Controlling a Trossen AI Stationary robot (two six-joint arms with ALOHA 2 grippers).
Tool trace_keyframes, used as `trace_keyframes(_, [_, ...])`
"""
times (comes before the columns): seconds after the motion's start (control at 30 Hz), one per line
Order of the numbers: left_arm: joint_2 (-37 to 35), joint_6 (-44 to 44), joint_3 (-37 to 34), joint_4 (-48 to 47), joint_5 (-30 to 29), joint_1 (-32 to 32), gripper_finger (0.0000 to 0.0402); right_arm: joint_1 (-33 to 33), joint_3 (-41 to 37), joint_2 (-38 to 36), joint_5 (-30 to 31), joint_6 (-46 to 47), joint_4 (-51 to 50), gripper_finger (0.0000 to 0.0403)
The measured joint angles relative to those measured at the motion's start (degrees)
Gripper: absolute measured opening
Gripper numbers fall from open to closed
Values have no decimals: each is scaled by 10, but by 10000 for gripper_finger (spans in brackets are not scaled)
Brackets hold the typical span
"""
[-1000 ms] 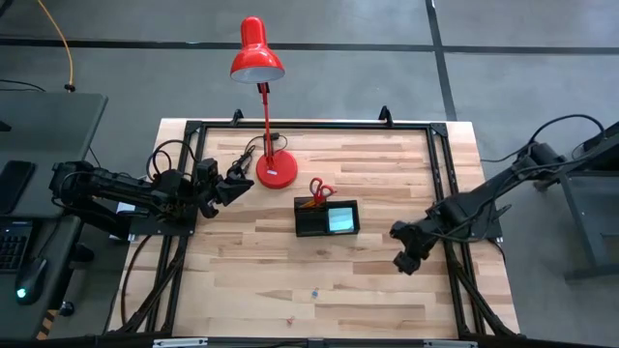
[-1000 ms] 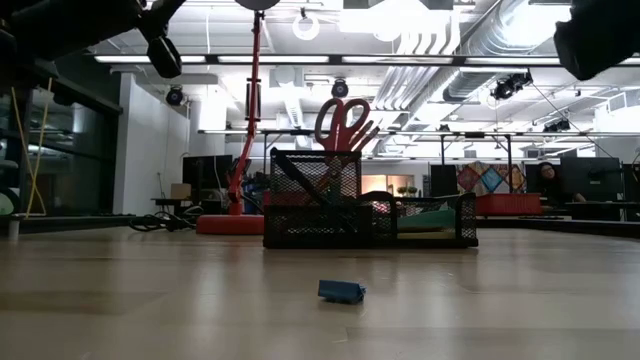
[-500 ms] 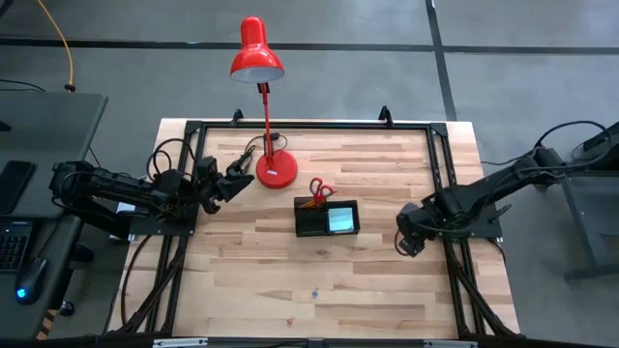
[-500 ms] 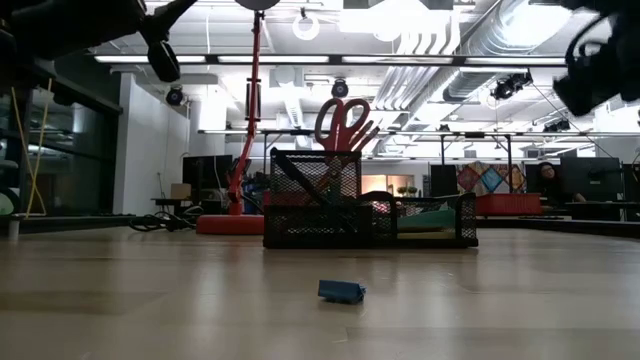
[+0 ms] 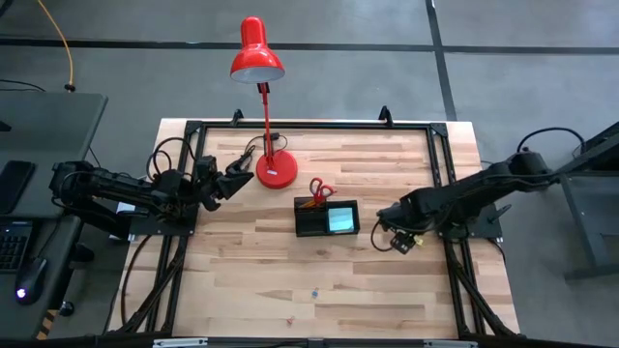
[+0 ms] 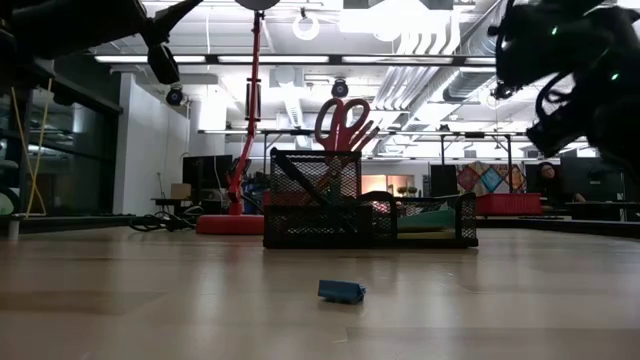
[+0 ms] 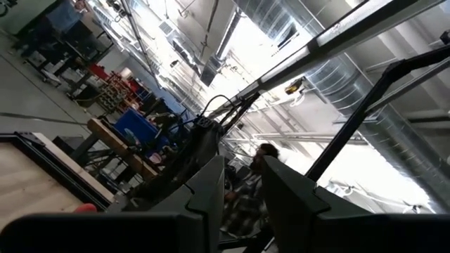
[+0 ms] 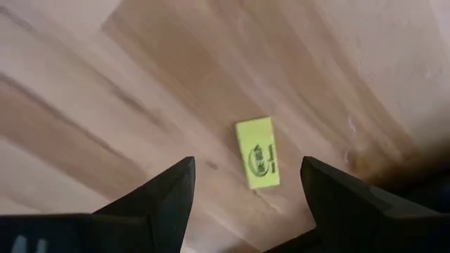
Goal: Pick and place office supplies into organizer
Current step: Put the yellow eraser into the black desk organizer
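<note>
right gripper [image 5: 387,235] has swung in beside the organizer [image 5: 326,218]

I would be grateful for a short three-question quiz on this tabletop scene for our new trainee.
1. True or false: the red-handled scissors lie flat on the table.
2. What lies on the wood between the open fingers of the right gripper? A) a teal pad B) a small yellow block C) a black pen
3. Fill in: the left gripper hovers beside the red lamp's ____.

Key:
1. False; they stand upright in the organizer.
2. B, the small yellow block.
3. base.
</note>
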Motion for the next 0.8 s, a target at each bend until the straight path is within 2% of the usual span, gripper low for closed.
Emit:
trace_keyframes(0.33, [0, 0, 0, 0, 3, 0, 88, -13, 0, 64, -46, -68, 8, 248])
trace_keyframes(0.6, [0, 0, 0, -1, 5, 0, 88, -13, -2, 88, -55, -108, 0, 248])
trace_keyframes(0.7, [0, 0, 0, -2, 5, 0, 88, -13, -22, 89, -65, -110, 6, 248])
trace_keyframes(0.8, [0, 0, 0, -2, 5, 0, 88, -13, -53, 89, -100, -115, 31, 248])
